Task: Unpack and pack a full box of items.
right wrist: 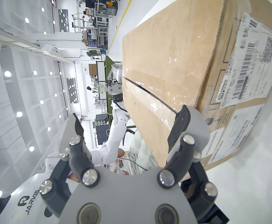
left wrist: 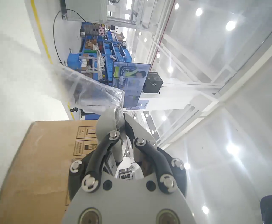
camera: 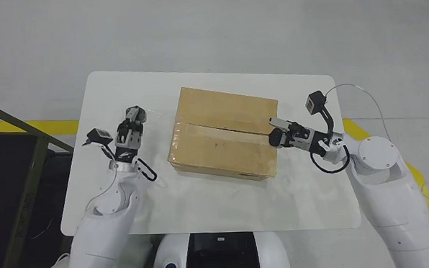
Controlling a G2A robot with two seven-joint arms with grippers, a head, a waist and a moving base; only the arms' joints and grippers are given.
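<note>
A brown cardboard box (camera: pixel 225 133) stands in the middle of the white table (camera: pixel 311 198), its top flaps closed along a taped seam. My left gripper (camera: pixel 133 122) is left of the box, pointing upward and shut on a piece of clear plastic; the box's side (left wrist: pixel 42 152) shows beside it. My right gripper (camera: pixel 275 130) is open at the box's right end, at the seam. In the right wrist view one finger (right wrist: pixel 182 121) lies at the top edge of the box (right wrist: pixel 170 53), the other is off in the air.
A dark cart (camera: pixel 15 193) stands off the table's left side. Bare table surface lies in front of the box and to its right. Shipping labels (right wrist: pixel 248 70) cover the box's right end wall.
</note>
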